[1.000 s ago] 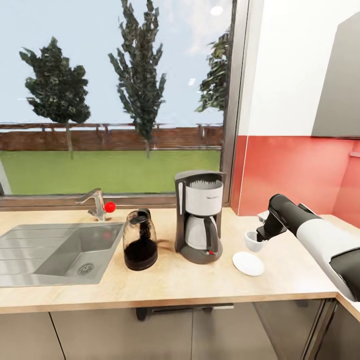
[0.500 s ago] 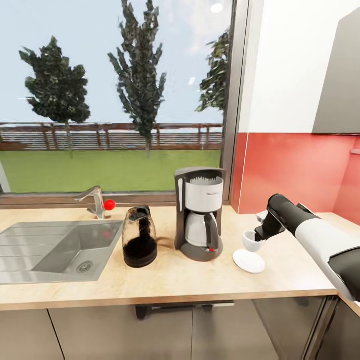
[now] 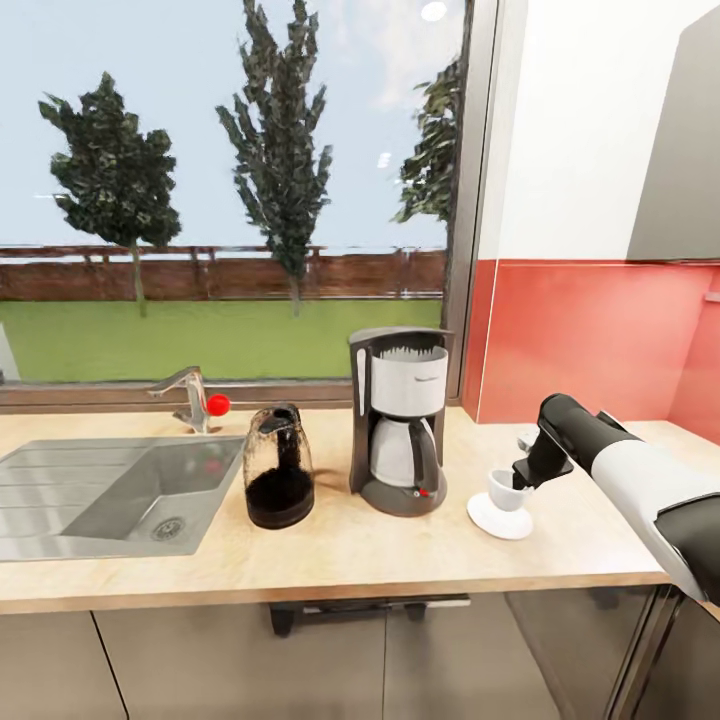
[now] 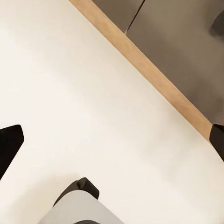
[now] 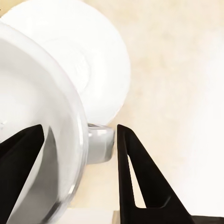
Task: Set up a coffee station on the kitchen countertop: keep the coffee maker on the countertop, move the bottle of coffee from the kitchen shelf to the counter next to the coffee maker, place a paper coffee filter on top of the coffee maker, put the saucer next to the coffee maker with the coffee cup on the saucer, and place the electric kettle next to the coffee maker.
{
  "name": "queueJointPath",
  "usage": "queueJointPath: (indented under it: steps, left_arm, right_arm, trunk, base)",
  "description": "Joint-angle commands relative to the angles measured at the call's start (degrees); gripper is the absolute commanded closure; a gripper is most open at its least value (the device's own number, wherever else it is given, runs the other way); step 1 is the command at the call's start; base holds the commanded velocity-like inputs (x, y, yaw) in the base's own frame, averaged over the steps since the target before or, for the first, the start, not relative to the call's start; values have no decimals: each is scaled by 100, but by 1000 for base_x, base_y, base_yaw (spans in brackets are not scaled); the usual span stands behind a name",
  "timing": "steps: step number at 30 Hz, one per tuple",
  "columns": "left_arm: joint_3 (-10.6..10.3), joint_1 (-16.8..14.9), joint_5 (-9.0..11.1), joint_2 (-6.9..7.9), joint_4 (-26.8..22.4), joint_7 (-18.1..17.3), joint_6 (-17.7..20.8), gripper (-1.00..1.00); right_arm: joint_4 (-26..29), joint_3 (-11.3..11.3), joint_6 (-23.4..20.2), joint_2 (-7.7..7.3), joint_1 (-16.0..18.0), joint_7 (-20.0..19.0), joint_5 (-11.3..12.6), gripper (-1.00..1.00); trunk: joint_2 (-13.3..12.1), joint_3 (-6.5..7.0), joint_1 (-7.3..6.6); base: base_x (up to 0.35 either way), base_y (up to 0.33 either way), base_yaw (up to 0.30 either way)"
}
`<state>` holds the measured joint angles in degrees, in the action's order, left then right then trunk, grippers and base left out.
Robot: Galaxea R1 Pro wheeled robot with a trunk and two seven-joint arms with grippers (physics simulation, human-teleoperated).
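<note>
The coffee maker [image 3: 400, 422] stands on the kitchen countertop [image 3: 330, 560], with the electric kettle [image 3: 278, 482] close on its left. On its right lies the saucer [image 3: 492, 522], and the coffee cup [image 3: 503, 490] stands upright on it. My right gripper [image 3: 520, 474] is open around the cup's rim and handle. In the right wrist view one finger [image 5: 18, 158] is inside the cup [image 5: 42, 116] and the other outside its handle [image 5: 100, 145], above the saucer [image 5: 100, 60]. My left gripper [image 4: 112, 140] hangs open over pale floor. A white ruffled edge shows in the maker's top. The bottle of coffee and kitchen shelf are out of view.
A steel sink [image 3: 60, 500] with a faucet [image 3: 185, 392] and red knob takes the counter's left part. A red backsplash [image 3: 590, 340] and a grey wall cabinet [image 3: 680, 170] are at the right. The counter turns a corner at the far right.
My right gripper has lowered the cup from a tilted hold above the counter onto the saucer. The head view has also shifted a little.
</note>
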<state>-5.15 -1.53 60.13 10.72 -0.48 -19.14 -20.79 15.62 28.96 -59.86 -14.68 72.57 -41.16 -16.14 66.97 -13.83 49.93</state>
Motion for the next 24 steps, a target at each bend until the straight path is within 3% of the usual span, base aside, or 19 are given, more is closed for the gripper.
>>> queueJointPath:
  steps: [1,8,24]
  left_arm:
    - [-48,-5,61,0,9,-28,-12,-100]
    - [-48,-5,61,0,6,-28,-12,-100]
    - [-56,-5,-4,-26,4,-19,-41,-100]
  right_arm:
    - [11,4,-14,-2,3,-67,-56,100]
    - [11,4,-14,0,3,-65,-56,100]
    - [11,4,-14,3,3,-59,-61,100]
  trunk:
    - [47,-26,23]
    - [327,-152,177]
    - [408,-188,221]
  base:
    - [0,0,0]
    - [0,0,0]
    - [0,0,0]
